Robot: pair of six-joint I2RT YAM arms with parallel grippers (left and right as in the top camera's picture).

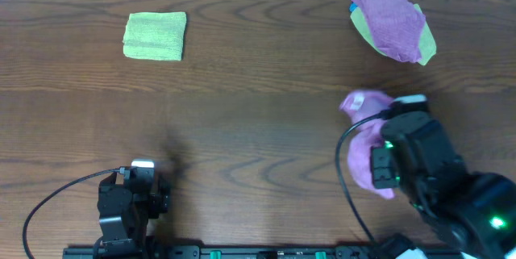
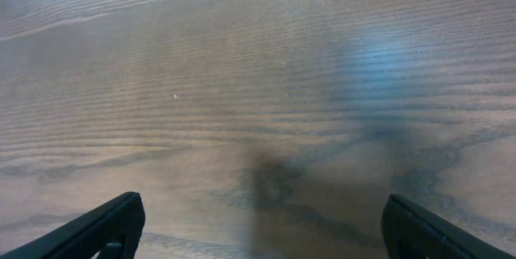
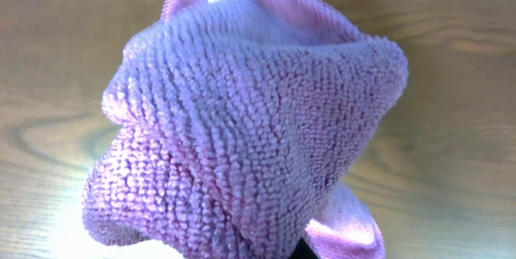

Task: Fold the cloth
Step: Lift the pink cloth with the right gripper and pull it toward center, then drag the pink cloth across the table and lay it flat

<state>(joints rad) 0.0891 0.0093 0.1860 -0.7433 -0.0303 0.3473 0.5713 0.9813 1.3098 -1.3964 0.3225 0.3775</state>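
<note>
A purple cloth (image 1: 360, 134) hangs bunched up from my right gripper (image 1: 393, 130) at the right middle of the table. In the right wrist view the cloth (image 3: 250, 122) fills the frame and hides the fingers; its white tag shows at the top. The cloth looks lifted, with wood visible beneath and around it. My left gripper (image 1: 142, 174) sits at the near left. Its fingers (image 2: 262, 227) are wide apart over bare wood and hold nothing.
A folded green cloth (image 1: 155, 35) lies at the far left. A pile of crumpled cloths (image 1: 393, 22), purple on top of green, lies at the far right. The brown wooden table (image 1: 258, 130) stretches between them.
</note>
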